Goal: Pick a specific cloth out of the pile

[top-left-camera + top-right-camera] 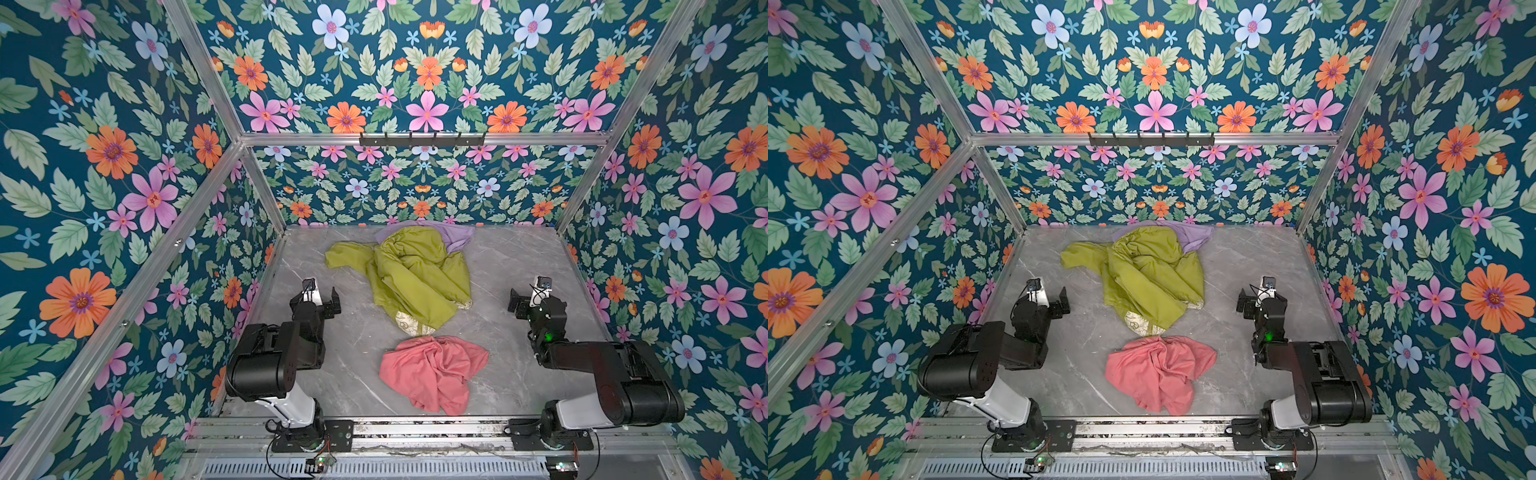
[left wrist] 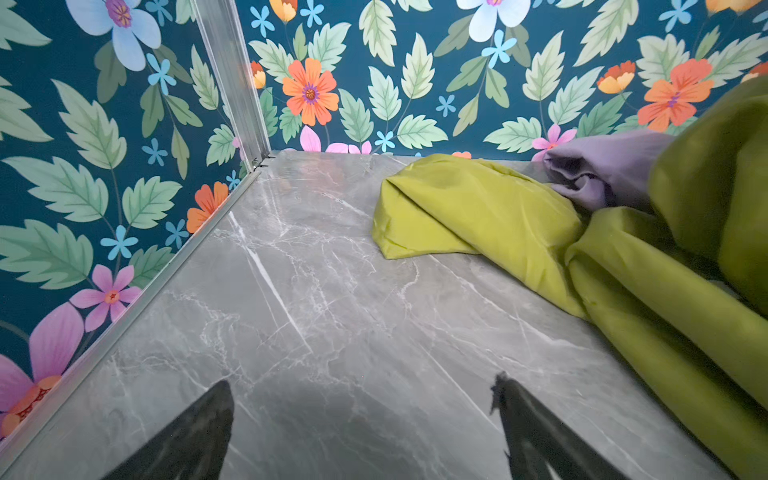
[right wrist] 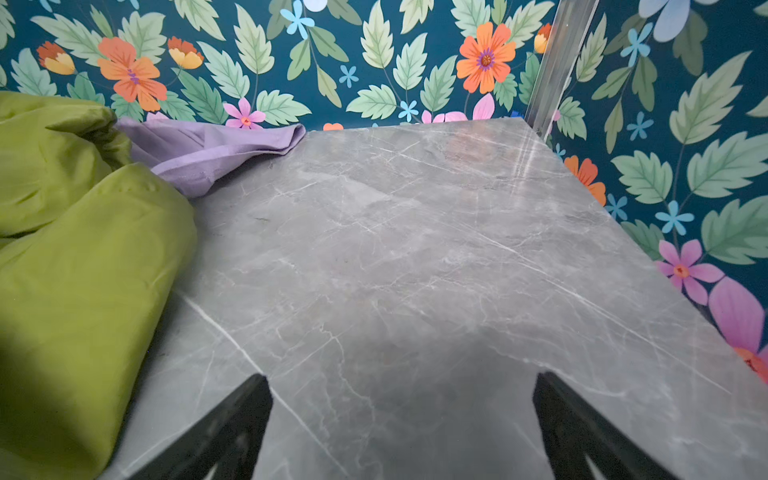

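We see a plain salmon-pink fabric cloth [image 1: 432, 374], an olive-green cloth [image 1: 415, 274], a lilac-purple cloth [image 1: 459, 235], a grey white-veined marble tabletop [image 1: 332, 365] and teal walls [image 1: 104, 199] printed with orange, pink and pale-blue flowers.

Bare grey marble surface [image 1: 519, 266] lies open down the left and right sides of both top views. The centre is blocked: crumpled olive-green cloth [image 1: 411, 278] over lilac-purple cloth [image 1: 459, 235] at upper centre, crumpled salmon-pink cloth [image 1: 432, 370] at lower centre, green and pink nearly touching.

The grey marble tabletop [image 1: 353, 365] bears the salmon-pink cloth [image 1: 432, 374] in front, olive-green cloth [image 1: 415, 274] and lilac cloth [image 1: 457, 235] heaped behind.
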